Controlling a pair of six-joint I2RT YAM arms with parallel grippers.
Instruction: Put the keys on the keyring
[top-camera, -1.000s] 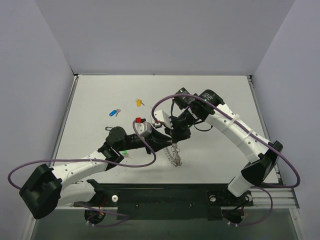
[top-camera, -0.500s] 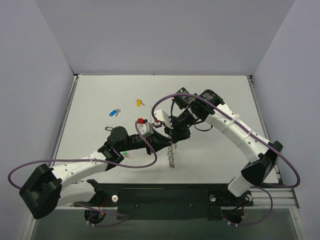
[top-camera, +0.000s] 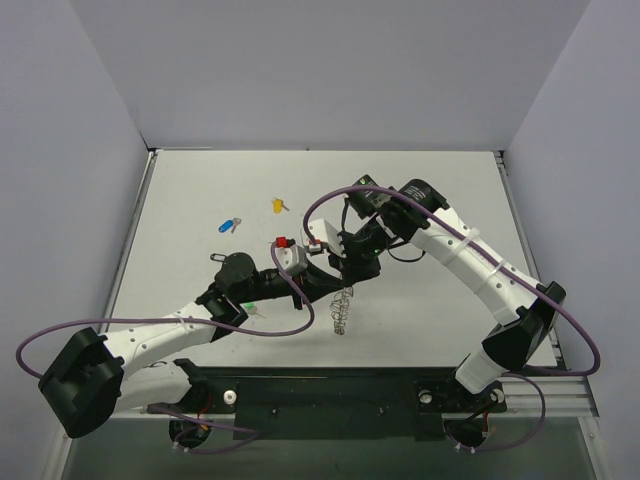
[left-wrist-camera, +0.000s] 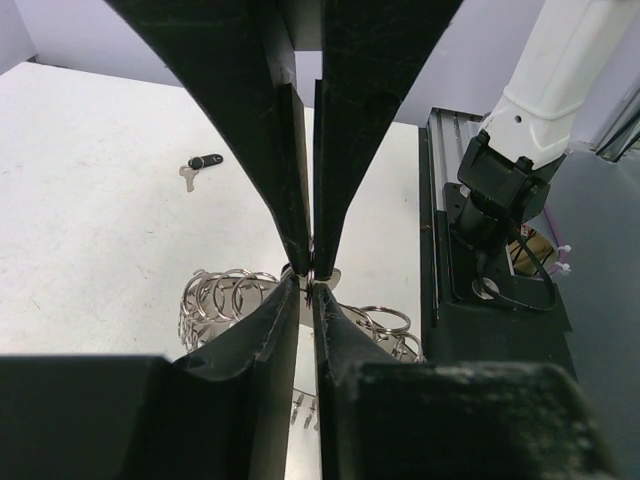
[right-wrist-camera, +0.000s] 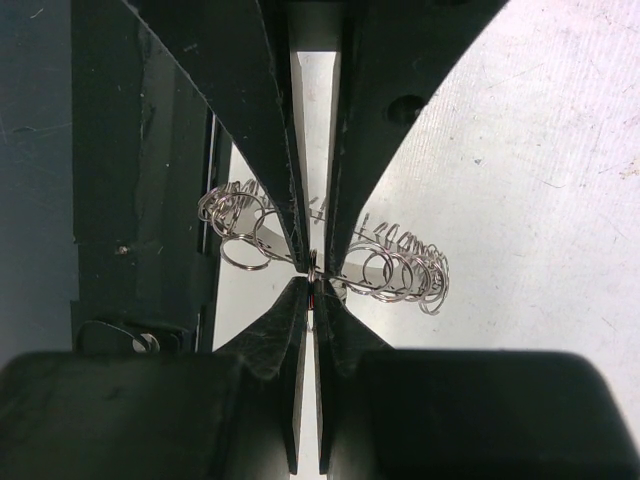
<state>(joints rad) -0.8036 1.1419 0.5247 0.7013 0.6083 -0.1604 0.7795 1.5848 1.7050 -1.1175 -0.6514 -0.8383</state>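
Mid-table: left gripper (top-camera: 334, 284) and right gripper (top-camera: 352, 276) stood tip to tip, both clenched on one loop of the large silver coiled-metal keyring (top-camera: 342, 310), which dangled below them. Table contact unclear. Small blue-headed key (top-camera: 229, 225) and yellow-headed key (top-camera: 278, 205) lay fairly close together, back and left of centre.

Here's the left arm (top-camera: 150, 340): smooth white shells on the links, chunky black joints, and a big rounded black housing (top-camera: 80, 385) at its elbow. The right arm (top-camera: 470, 265) matches it, white casing broken up by black joints. A purple cable (top-camera: 120, 321) loops loosely off each arm. There's a pale grey wrist block (top-camera: 290, 257) with a small red spot (top-camera: 279, 241) on top. Up close, the fingers (left-wrist-camera: 250, 120) are matte black, long tapering wedges, lightly scratched.
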